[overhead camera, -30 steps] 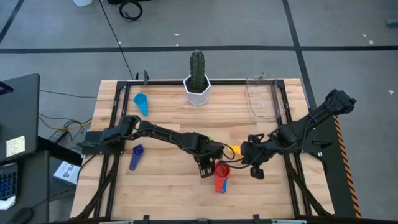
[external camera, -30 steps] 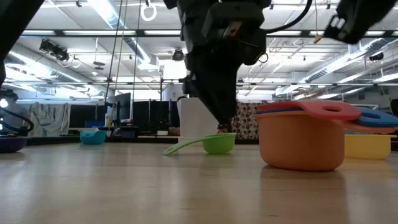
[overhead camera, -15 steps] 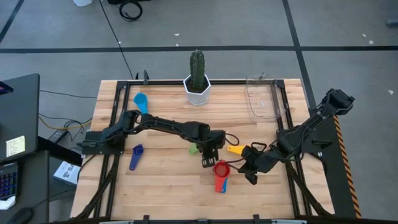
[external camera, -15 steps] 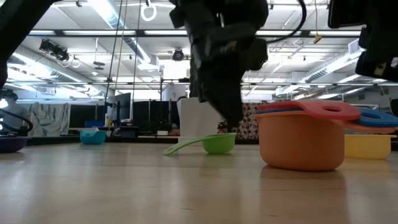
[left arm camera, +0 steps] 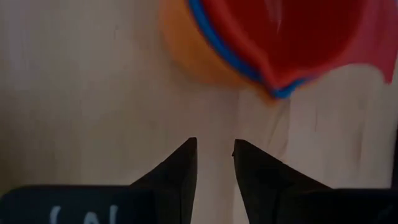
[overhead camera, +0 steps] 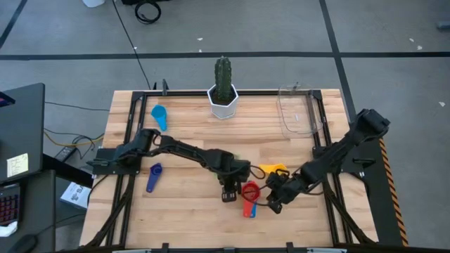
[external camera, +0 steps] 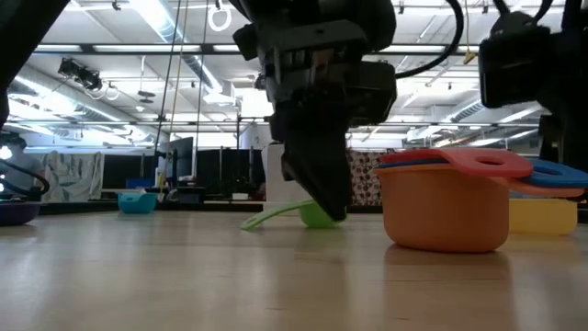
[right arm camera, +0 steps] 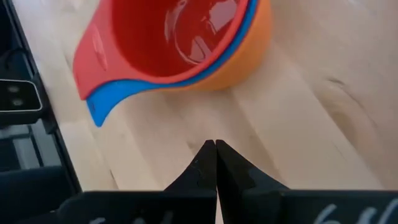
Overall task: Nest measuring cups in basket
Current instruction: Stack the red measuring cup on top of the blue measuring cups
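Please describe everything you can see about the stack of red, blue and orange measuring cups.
The stack is three round plastic scoops nested together: red innermost, glossy and empty, a thin blue rim around it, and the orange cup outermost, standing upright on the wooden table. The flat red and blue handles lie one over the other, fanned slightly apart. It sits near the table's front middle. Nothing grips it; the left claw and right claw are close on either side.

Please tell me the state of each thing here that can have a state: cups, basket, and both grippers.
Red cup: nested in blue cup, itself in orange cup.
Yellow cup: loose on table.
Green cup: loose, upright.
Light blue cup: loose.
Purple cup: loose.
Basket: empty.
Left gripper: open, empty.
Right gripper: shut, empty.
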